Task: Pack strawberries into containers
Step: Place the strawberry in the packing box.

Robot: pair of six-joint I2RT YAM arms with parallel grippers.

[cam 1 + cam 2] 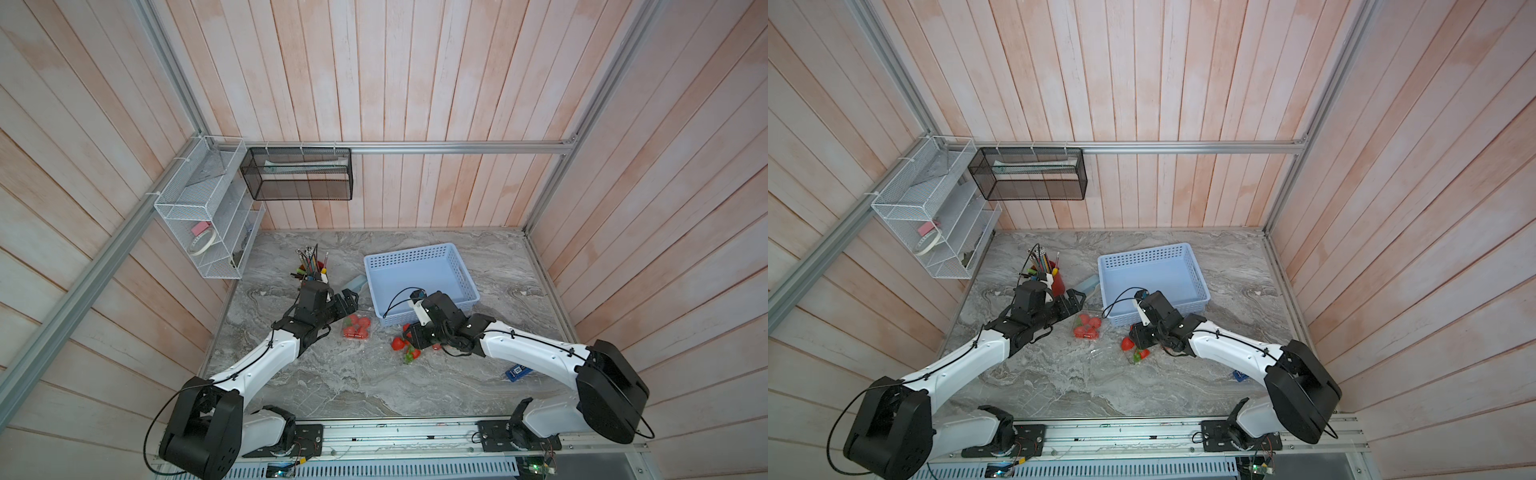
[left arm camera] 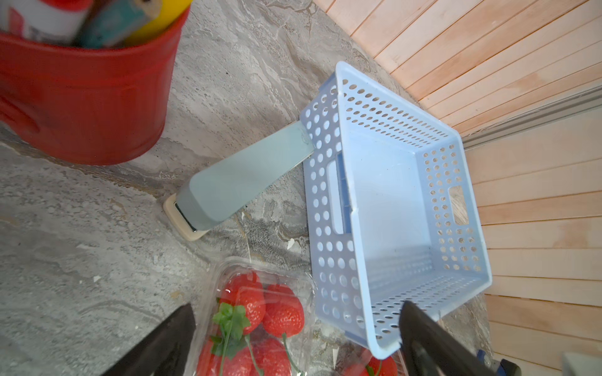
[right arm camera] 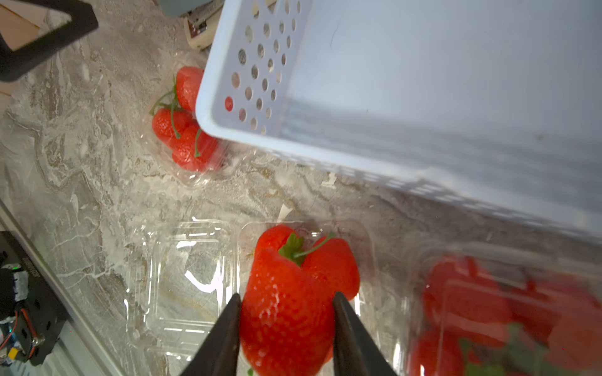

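Note:
My right gripper [image 3: 287,295] is shut on a glossy red strawberry [image 3: 286,325], held just over the open half of a clear container [image 3: 185,280]. Another berry [image 3: 335,263] lies in that container behind the held one. A blurred container [image 3: 488,309] with several berries sits close beside it. In both top views a closed container of strawberries [image 1: 356,327] [image 1: 1088,326] lies between the arms. My left gripper [image 2: 297,306] [image 1: 349,302] hovers open above it, touching nothing. Red berries [image 1: 398,343] [image 1: 1127,344] show by the right gripper [image 1: 411,334].
An empty light-blue perforated basket [image 1: 407,251] [image 1: 1142,253] [image 2: 325,195] stands just behind the containers, its corner close to both grippers. A red pencil cup [image 2: 81,97] [image 1: 1059,282] and a pale blue stapler [image 2: 241,175] sit by the left gripper. A small blue item [image 1: 517,371] lies under the right arm.

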